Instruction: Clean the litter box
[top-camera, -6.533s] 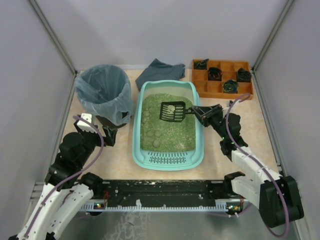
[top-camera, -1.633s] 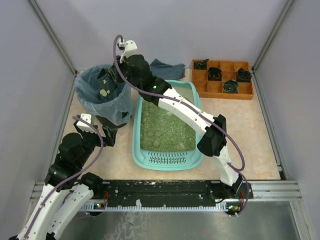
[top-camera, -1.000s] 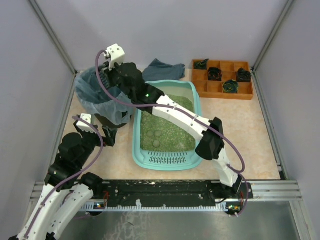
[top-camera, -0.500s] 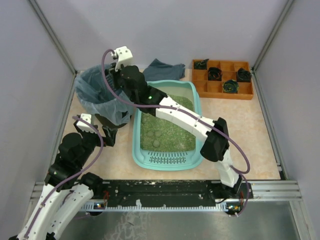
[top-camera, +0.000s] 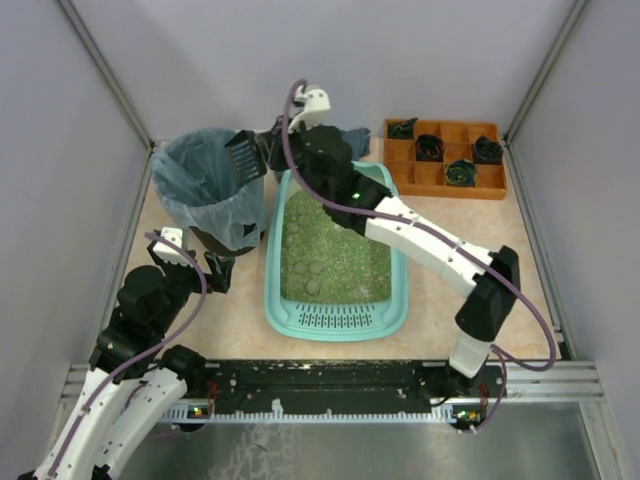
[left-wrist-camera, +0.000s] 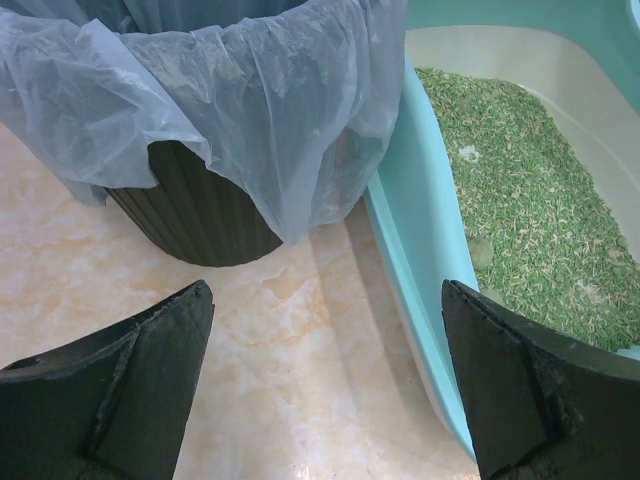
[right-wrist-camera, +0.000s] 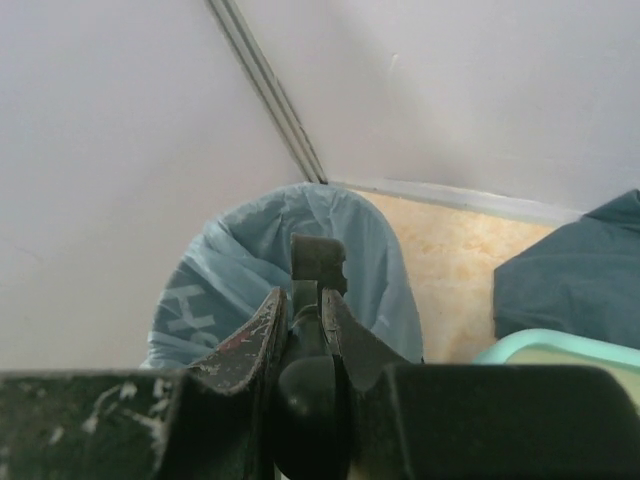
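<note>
In the lower left of the top view, the left gripper (top-camera: 220, 270) hung with its jaws spread wide and empty, just beside the bin's foot. At centre lay the one litter box (top-camera: 271, 285), flat on the table with its grille toward the bottom edge. It held green litter (top-camera: 335, 245) with several pale clumps, too small to count surely. It looked like a stiff plastic tray made heavy by loose grain that would slide if tipped. Its rolled rim seemed the place to hold, while the clumps would likely crumble and want lifting from beneath. In the upper left stood one bin (top-camera: 232, 222) lined with a bluish bag. Above its right rim the right gripper (right-wrist-camera: 305, 322) was clamped on the handle of one black scoop (top-camera: 243, 158). Farther back lay one grey cloth (top-camera: 352, 136) and, in the upper right, one orange tray (top-camera: 440, 190) holding four dark items (top-camera: 461, 172).
</note>
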